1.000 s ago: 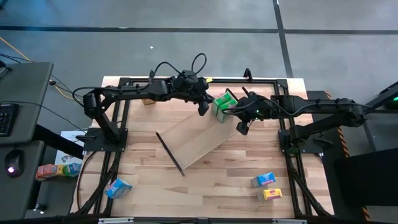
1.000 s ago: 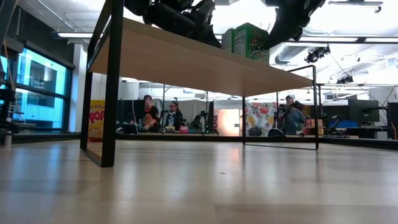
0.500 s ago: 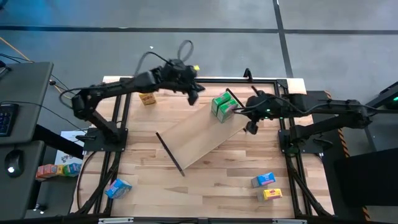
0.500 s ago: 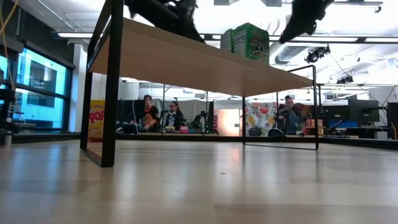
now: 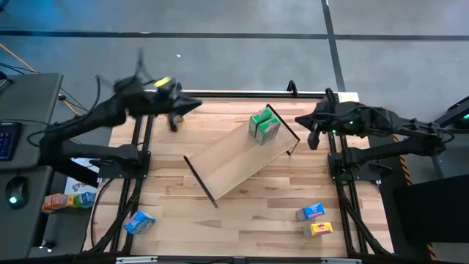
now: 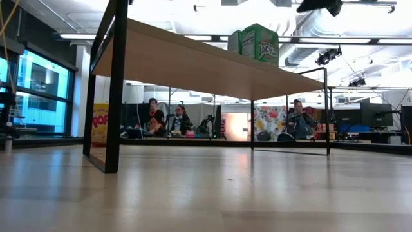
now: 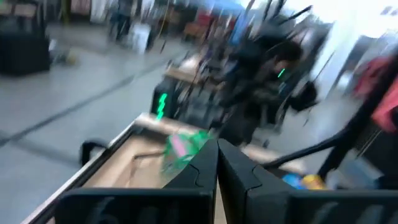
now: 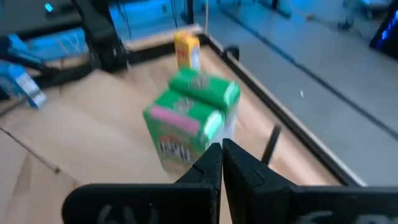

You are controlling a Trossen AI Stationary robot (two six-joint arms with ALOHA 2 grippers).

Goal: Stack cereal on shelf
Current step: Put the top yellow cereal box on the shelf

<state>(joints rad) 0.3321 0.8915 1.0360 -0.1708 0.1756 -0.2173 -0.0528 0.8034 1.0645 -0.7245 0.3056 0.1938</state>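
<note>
Two green cereal boxes stand upright side by side on the far right end of the light-wood shelf, which lies slantwise on the table. The low view shows them on the shelf top. The right wrist view shows them close up, and the left wrist view shows them blurred. My left gripper is shut, high over the far left corner. My right gripper is shut too, just right of the shelf end. Neither touches a box.
A yellow box stands near the table's far left part. A blue box lies at the near left corner. A blue box and a yellow box lie near right. People sit in the room beyond.
Both grippers have drawn back from the green boxes. The left one has swung toward the table's far left corner and the right one toward the right edge, and both have risen. The two green boxes have stayed standing on the shelf.
</note>
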